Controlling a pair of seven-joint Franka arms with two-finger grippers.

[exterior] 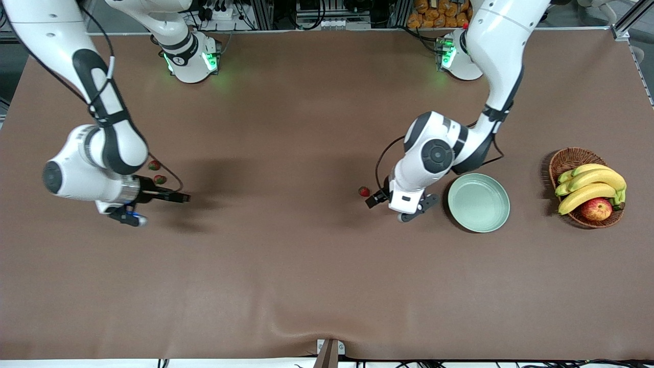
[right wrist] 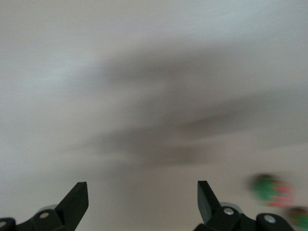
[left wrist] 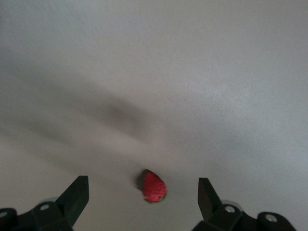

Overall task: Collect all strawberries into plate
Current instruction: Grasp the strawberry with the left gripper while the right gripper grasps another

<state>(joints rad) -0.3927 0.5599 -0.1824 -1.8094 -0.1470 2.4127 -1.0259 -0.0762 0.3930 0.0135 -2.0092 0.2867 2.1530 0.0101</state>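
One strawberry lies on the brown cloth, beside the pale green plate, which holds nothing. My left gripper hangs over the cloth between that berry and the plate. In the left wrist view the same strawberry shows on the cloth below the gap of my open left gripper. Two more strawberries lie toward the right arm's end. My right gripper hovers beside them, open with nothing in it; those berries show blurred off to one side.
A brown wicker basket with bananas and an apple stands at the left arm's end, past the plate. The arms' bases stand along the table's back edge.
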